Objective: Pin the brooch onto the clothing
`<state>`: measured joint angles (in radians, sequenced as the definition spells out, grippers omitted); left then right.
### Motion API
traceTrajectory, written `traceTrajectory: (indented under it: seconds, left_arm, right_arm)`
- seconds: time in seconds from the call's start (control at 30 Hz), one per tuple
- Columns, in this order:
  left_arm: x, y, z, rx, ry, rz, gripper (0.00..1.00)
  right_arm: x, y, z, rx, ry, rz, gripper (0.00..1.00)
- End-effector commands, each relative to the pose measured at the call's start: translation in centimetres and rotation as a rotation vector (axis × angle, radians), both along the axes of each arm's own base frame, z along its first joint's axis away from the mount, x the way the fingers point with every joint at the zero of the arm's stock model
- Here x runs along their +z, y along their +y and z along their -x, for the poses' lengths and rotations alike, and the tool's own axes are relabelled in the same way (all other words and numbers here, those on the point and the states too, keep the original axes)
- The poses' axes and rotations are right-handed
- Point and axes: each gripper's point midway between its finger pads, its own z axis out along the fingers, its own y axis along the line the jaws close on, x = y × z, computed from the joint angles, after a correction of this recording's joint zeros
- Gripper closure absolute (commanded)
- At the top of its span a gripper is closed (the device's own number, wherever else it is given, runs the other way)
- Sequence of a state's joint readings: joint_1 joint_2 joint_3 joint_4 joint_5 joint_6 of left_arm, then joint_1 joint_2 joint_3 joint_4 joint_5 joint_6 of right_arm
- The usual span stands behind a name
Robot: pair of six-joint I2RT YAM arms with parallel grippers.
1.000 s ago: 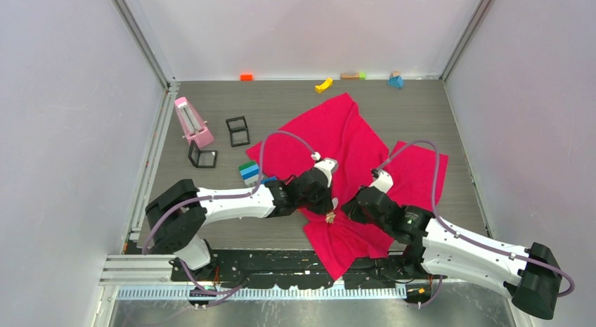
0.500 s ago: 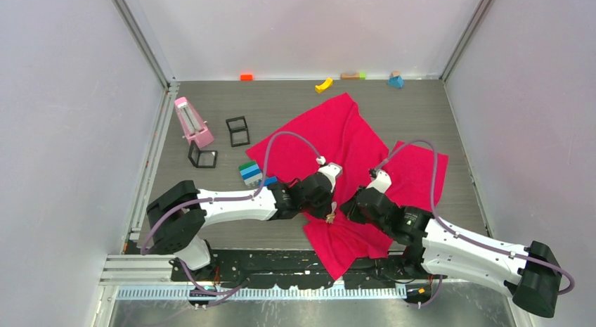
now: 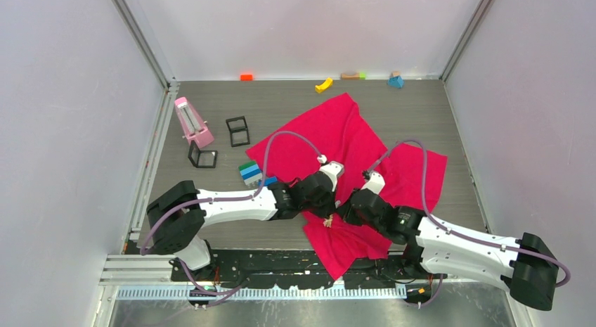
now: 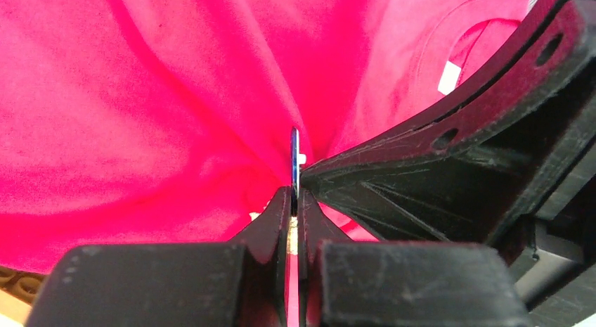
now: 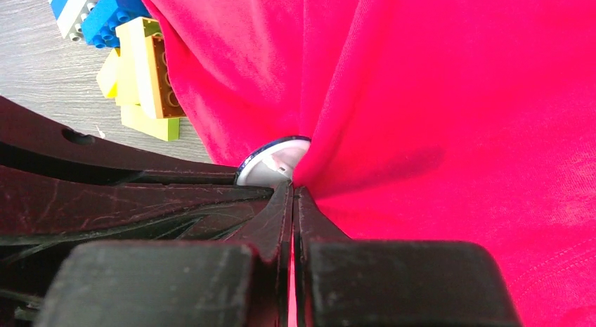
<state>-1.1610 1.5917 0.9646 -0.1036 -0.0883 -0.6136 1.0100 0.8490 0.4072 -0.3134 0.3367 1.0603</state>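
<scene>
I am clenching both pairs of fingers tight, tip to tip, in the lower middle of the overhead view. My left gripper [image 4: 292,200] is pinching the brooch [image 3: 327,220], a tiny pale coral piece that is sitting right at my left fingertips, on the lower part of the large crimson-red short-sleeved T-shirt [image 3: 337,140] of soft fabric. In my left wrist view, the brooch's thin round back, silvery with a blue rim, is standing on edge out of my closed jaws at the centre of the frame, with the red cloth puckering around it. My right gripper [image 5: 292,197] is nipping a fold of the T-shirt just beside it. In my right wrist view that silvery back [image 5: 273,163] is showing just left of centre, touching my right fingertips. The black fingers [image 5: 105,190] of my left gripper are crossing the left side of that frame. The small white neck label [image 4: 448,77] is showing at the upper right of the left wrist view.

The T-shirt is lying rumpled across the middle of the grey wood-grain table [image 3: 281,105]. Yellow, orange and lime toy bricks [image 5: 144,81] are lying at the upper left of the right wrist view, just beside the cloth's edge. A pink tapered block [image 3: 193,123] and two black wire cube frames [image 3: 238,131] are standing at the upper left of the overhead view.
</scene>
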Motion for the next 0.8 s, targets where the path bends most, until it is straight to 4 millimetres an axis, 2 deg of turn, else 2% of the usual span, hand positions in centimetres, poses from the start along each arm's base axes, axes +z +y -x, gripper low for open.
traceTrajectory:
  seconds: [0.0, 0.17, 0.3, 0.47, 0.57, 0.77]
  left_arm:
    - [1.3, -1.4, 0.3, 0.002, 0.009, 0.094, 1.0]
    - [0.3, -1.1, 0.6, 0.015, 0.039, 0.088, 1.0]
    - [0.4, -1.3, 0.6, 0.022, 0.051, 0.12, 1.0]
    - [0.8, -1.7, 0.9, 0.014, 0.072, 0.167, 1.0]
    - [1.3, -2.1, 0.8, 0.016, 0.073, 0.201, 1.0]
    - [3.7, -2.4, 0.7, 0.025, 0.106, 0.345, 1.0]
  right_arm:
    - [1.9, 0.9, -0.4, 0.009, -0.055, -0.064, 0.91]
    - [3.5, -0.1, -0.1, 0.002, -0.081, -0.085, 0.71]
    - [4.0, -1.8, 0.3, -0.026, -0.093, -0.068, 0.62]
    - [4.0, -3.8, 0.6, -0.067, -0.108, -0.052, 0.57]
    - [3.7, -4.1, 0.8, -0.073, -0.106, -0.056, 0.57]
    - [2.4, -4.7, 0.9, -0.101, -0.097, -0.06, 0.56]
